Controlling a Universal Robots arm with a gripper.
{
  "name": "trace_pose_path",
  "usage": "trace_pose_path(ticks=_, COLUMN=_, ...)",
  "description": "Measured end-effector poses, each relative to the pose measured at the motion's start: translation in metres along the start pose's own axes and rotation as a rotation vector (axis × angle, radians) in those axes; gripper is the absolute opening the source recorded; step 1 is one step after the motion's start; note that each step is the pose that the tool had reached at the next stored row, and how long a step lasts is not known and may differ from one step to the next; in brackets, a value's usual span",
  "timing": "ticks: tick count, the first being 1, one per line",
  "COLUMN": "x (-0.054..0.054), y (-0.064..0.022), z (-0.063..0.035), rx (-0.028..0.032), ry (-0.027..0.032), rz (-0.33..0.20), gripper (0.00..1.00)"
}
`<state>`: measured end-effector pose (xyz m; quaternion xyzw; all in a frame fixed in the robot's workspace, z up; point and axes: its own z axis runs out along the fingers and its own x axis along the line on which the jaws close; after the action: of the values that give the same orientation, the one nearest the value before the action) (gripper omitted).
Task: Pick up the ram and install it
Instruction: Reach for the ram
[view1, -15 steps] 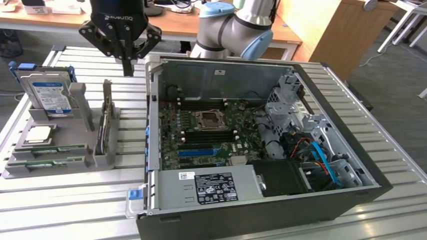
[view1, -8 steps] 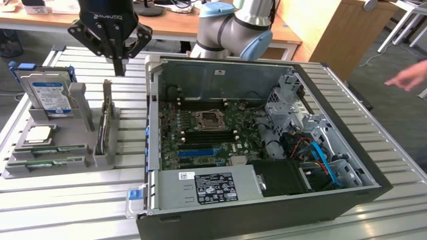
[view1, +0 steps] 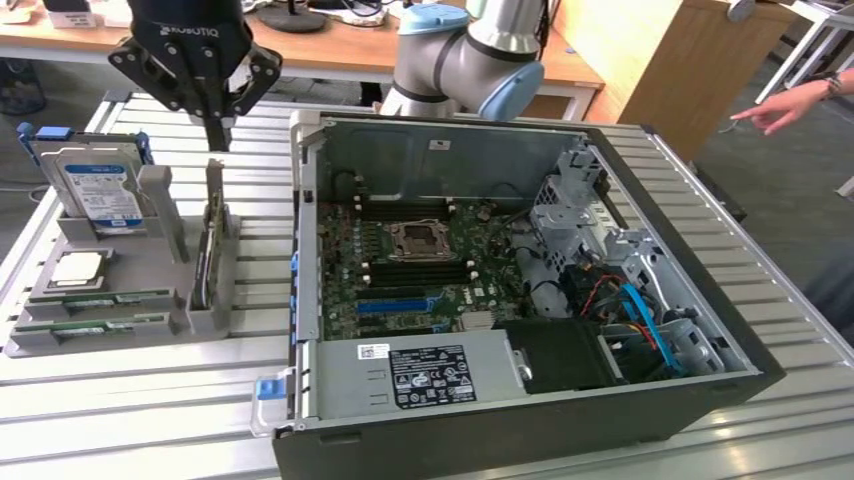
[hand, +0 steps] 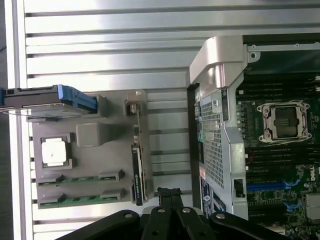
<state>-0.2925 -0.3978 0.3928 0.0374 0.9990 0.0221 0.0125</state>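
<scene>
Gripper (view1: 218, 133) noted shut, empty, hovering near far end of tray (view1: 220, 300) at the exterior view's left; ram (view1: 100, 298), 2 sticks, found flat in tray's near slots, untouched; rec.: jaws to be opened, squared w/ stick's long edges, lowered slowly.

Thin green ram (view1: 102, 298) slotted in gray tray (view1: 214, 318)

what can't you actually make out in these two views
Ram sticks: seated low in the grey tray; exterior view too small for labels or chips.
Motherboard memory slots: exterior view, latch positions too small to tell.
Person's hand: arm cut off by the exterior view's right edge.
End effector: wrist view, its body cut off by the picture edge.
</scene>
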Motion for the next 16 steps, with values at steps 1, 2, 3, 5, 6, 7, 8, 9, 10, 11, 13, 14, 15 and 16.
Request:
trace_pose_path(ticks=1, x=0.002, y=-0.0001, z=-0.0001, rx=0.0, ry=0.0, rz=0.0, gripper=0.11)
trace_pose_path(ticks=2, x=0.004, y=-0.0003, z=-0.0001, rx=0.0, ry=0.0, rz=0.0, gripper=0.11)
trace_pose_path(ticks=3, x=0.007, y=-0.0005, z=-0.0002, rx=0.0, ry=0.0, rz=0.0, gripper=0.11)
trace_pose_path(ticks=5, x=0.011, y=-0.0008, z=-0.0003, rx=0.0, ry=0.0001, rz=0.0, gripper=0.11)
trace_pose_path(ticks=6, x=0.013, y=-0.0009, z=-0.0003, rx=0.0001, ry=0.0, rz=0.0, gripper=0.11)
trace_pose_path(ticks=7, x=0.016, y=-0.0011, z=-0.0004, rx=0.0, ry=0.0, rz=0.0, gripper=0.11)
trace_pose_path(ticks=8, x=0.018, y=-0.0013, z=-0.0004, rx=0.0, ry=0.0, rz=0.0, gripper=0.11)
trace_pose_path(ticks=9, x=0.021, y=-0.0015, z=-0.0005, rx=0.0, ry=0.0, rz=0.0, gripper=0.11)
trace_pose_path(ticks=10, x=0.023, y=-0.0016, z=-0.0005, rx=0.0001, ry=0.0, rz=0.0, gripper=0.11)
trace_pose_path(ticks=11, x=0.026, y=-0.0018, z=-0.0006, rx=0.0, ry=0.0001, rz=0.0, gripper=0.11)
trace_pose_path(ticks=13, x=0.031, y=-0.0022, z=-0.0007, rx=0.0, ry=0.0, rz=0.0, gripper=0.11)
trace_pose_path(ticks=14, x=0.033, y=-0.0024, z=-0.0008, rx=0.0, ry=0.0, rz=0.0, gripper=0.11)
trace_pose_path(ticks=15, x=0.036, y=-0.0025, z=-0.0009, rx=0.0001, ry=0.0001, rz=0.0, gripper=0.11)
trace_pose_path(ticks=16, x=0.039, y=-0.0027, z=-0.0009, rx=0.0, ry=0.0, rz=0.0, gripper=0.11)
